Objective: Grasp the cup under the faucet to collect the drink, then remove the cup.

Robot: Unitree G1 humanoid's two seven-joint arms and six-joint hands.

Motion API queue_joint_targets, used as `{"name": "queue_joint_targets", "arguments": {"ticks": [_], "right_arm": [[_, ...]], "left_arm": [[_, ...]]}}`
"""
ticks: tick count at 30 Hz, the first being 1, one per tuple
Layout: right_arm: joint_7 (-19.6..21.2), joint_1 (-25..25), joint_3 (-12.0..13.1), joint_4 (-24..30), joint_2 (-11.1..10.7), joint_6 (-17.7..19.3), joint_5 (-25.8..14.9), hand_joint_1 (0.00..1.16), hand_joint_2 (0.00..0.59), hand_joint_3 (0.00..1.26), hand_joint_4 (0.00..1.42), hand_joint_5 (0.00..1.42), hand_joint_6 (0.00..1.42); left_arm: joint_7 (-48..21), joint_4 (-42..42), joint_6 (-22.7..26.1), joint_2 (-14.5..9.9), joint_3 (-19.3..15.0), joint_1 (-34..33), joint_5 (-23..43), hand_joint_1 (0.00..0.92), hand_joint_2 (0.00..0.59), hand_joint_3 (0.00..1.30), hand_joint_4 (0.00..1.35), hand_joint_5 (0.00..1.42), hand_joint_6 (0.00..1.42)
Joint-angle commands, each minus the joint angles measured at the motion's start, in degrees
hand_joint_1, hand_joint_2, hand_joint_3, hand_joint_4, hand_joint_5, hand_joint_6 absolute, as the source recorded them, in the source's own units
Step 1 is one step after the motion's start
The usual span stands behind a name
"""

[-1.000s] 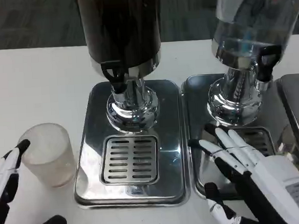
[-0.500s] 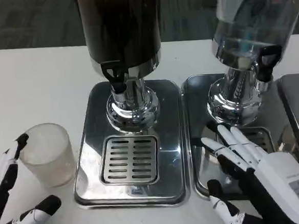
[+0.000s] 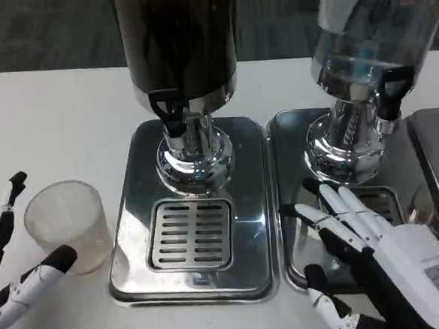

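Head view: I saw cup (image 3: 65,225) sat between my left hand's (image 3: 12,269) spread fingers, untouched; right hand (image 3: 365,256) splayed, empty.

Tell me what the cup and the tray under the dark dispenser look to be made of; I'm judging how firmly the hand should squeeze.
The cup looks like thin frosted plastic: translucent and cloudy, with the table showing faintly through its wall. That suggests it could flex, though stiffness can't be confirmed. The tray appears to be polished stainless steel: mirror-bright, reflecting the dispenser's base, with a slotted grate.
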State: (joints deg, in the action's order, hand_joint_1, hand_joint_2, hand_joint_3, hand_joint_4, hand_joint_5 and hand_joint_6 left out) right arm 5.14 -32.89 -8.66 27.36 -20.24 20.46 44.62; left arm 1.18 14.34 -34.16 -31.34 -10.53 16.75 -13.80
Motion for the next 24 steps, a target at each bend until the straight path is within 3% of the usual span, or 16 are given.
{"name": "queue_joint_targets", "arguments": {"ticks": [1,11,24], "right_arm": [[-0.5,0.4,0.1,0.0,0.2,-0.3,-0.8,0.47,0.586,0.18,0.00,0.00,0.11],[-0.6,1.4,-0.5,-0.5,0.5,-0.1,-0.7,0.47,0.586,0.18,0.00,0.00,0.11],[-0.6,2.1,-1.3,-0.9,0.9,-0.2,-0.6,0.46,0.586,0.18,0.01,0.00,0.12]], "left_arm": [[-2.0,2.2,1.9,-0.1,0.4,-3.1,0.9,0.000,0.036,0.00,0.00,0.00,0.08],[-5.2,10.5,4.4,-1.9,3.6,-11.2,-0.8,0.000,0.023,0.00,0.00,0.00,0.08],[-3.2,17.2,4.4,-3.9,5.2,-15.0,-2.7,0.002,0.024,0.00,0.00,0.00,0.07]]}}
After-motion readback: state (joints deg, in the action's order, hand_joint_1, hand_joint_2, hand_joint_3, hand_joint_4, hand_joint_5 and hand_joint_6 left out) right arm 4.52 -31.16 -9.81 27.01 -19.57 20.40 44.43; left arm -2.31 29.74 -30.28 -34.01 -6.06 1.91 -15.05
